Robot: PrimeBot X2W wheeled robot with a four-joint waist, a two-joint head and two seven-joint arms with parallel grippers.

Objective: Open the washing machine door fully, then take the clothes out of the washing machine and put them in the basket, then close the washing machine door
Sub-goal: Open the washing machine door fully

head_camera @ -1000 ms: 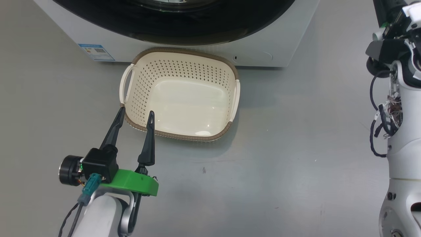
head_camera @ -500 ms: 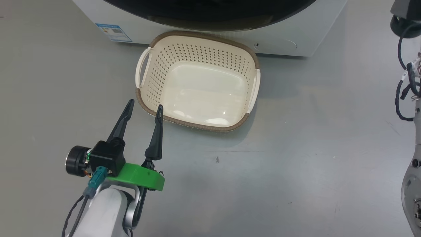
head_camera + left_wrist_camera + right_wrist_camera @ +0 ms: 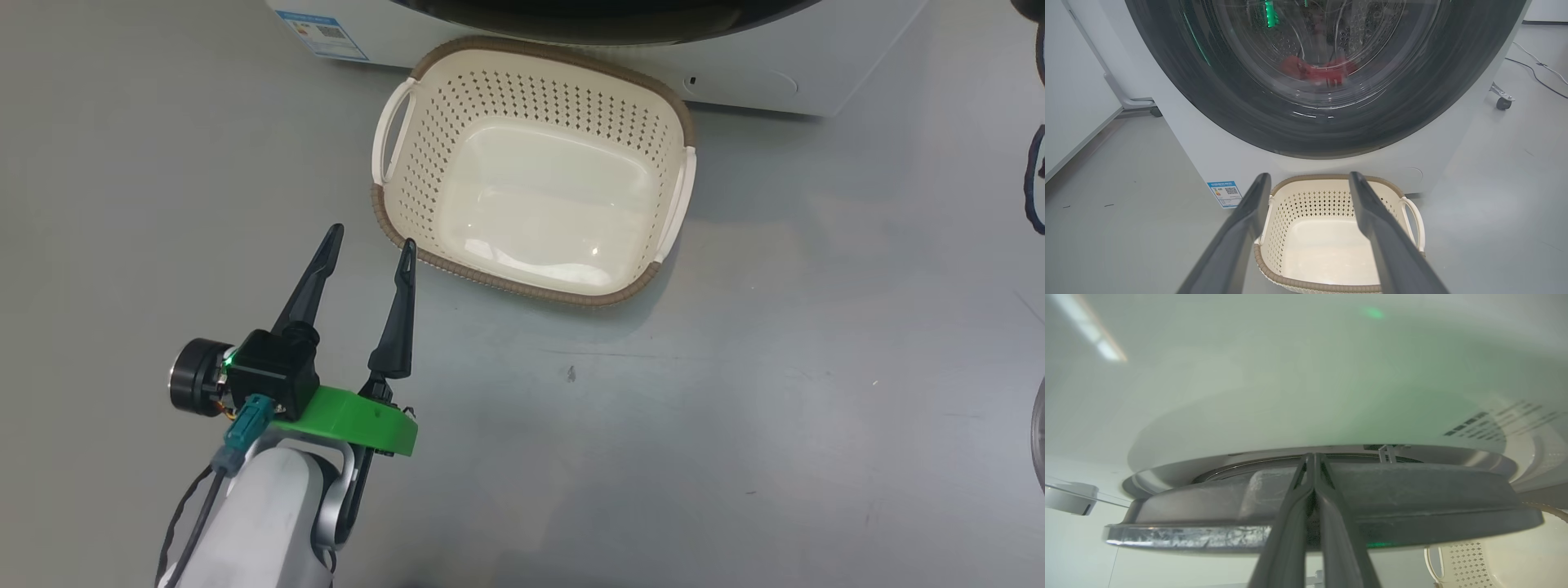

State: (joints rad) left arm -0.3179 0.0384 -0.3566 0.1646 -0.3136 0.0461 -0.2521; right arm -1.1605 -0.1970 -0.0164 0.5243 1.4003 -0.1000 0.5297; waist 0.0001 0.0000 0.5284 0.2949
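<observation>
Smooth grey floor, perforated cream basket, glossy round door

Basket before washing machine; clothes inside, behind door.

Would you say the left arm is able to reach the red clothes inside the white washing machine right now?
Probably not. The left gripper is open and free, but the red clothes lie behind the glass of the round black-rimmed door, which stands between the two.
</observation>
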